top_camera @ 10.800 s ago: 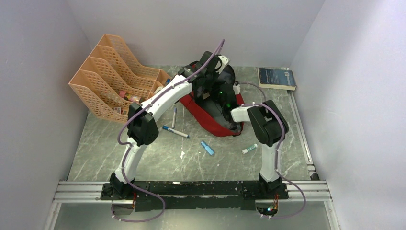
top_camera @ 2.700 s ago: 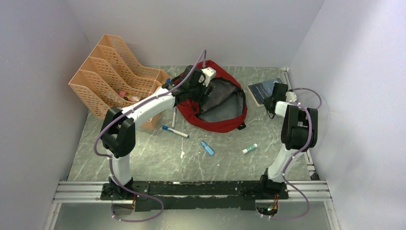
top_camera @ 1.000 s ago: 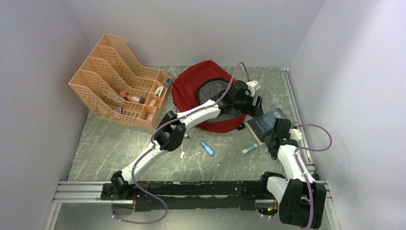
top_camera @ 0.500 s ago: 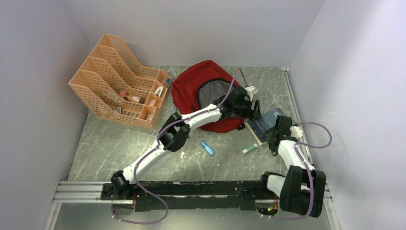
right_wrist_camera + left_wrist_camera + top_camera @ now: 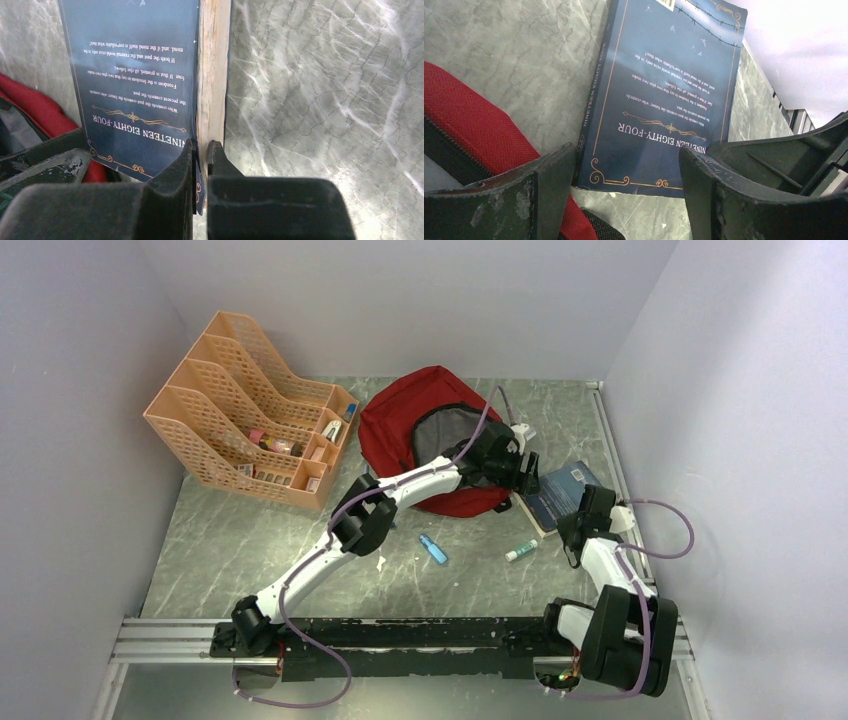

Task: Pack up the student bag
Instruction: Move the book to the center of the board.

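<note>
The student bag (image 5: 400, 425) lies open at the back centre, dark red with grey lining (image 5: 452, 428). A dark blue book (image 5: 560, 490) lies just right of it, one corner by the bag's red edge (image 5: 469, 127). My left gripper (image 5: 520, 476) hovers open over that near corner of the book (image 5: 664, 90), its jaws (image 5: 626, 167) wide apart with nothing between them. At the book's other near corner my right gripper (image 5: 576, 514) is shut, and in the right wrist view the blue cover (image 5: 135, 75) is pinched between its jaws (image 5: 201, 150).
An orange file organiser (image 5: 250, 410) holding small items stands back left. A small blue bottle (image 5: 432, 548) and a green-capped glue stick (image 5: 520, 550) lie on the marble table in front of the bag. A metal rail (image 5: 625, 490) and walls bound the right side.
My right gripper has shut on the book's cover corner. The book has swung a little towards the right, and my left gripper has drawn slightly back towards the bag.
</note>
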Action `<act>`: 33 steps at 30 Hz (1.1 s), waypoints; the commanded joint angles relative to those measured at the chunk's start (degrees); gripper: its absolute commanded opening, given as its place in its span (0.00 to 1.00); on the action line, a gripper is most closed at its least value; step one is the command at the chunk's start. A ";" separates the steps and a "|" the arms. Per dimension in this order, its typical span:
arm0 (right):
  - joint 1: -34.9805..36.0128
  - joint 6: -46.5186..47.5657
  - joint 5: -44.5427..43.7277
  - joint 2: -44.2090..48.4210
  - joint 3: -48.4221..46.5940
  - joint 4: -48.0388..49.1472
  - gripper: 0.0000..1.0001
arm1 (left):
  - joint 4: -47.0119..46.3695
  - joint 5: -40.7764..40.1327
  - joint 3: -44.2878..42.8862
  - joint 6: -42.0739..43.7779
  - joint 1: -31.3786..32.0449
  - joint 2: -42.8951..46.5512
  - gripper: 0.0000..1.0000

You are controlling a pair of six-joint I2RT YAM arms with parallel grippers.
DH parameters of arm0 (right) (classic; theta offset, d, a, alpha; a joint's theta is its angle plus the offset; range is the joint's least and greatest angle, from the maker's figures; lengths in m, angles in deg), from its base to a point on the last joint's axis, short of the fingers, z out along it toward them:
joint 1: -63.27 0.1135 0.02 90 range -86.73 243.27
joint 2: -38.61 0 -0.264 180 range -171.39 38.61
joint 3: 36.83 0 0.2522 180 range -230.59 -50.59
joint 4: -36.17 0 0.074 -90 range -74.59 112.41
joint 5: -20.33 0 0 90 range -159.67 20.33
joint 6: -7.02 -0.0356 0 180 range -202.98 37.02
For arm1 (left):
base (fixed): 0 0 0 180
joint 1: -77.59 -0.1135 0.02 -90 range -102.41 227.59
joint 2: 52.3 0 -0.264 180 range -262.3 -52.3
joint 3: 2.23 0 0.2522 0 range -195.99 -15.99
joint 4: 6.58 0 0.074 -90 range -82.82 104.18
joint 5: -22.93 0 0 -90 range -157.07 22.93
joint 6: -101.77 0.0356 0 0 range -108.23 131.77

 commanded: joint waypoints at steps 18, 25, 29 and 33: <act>-1.38 -1.68 0.43 3.24 0.80 -16.58 0.00 | 9.83 5.90 2.69 1.14 0.24 1.22 0.81; -1.47 -0.70 1.06 -0.68 1.02 -12.94 0.00 | 12.96 9.88 3.80 2.14 0.68 0.14 0.80; -1.59 0.15 1.21 -1.73 1.04 -11.05 0.00 | 14.45 12.19 4.55 2.10 0.87 0.16 0.80; -1.56 1.57 2.70 -4.13 0.69 -8.31 0.00 | 12.39 16.81 5.95 0.27 1.02 0.60 0.77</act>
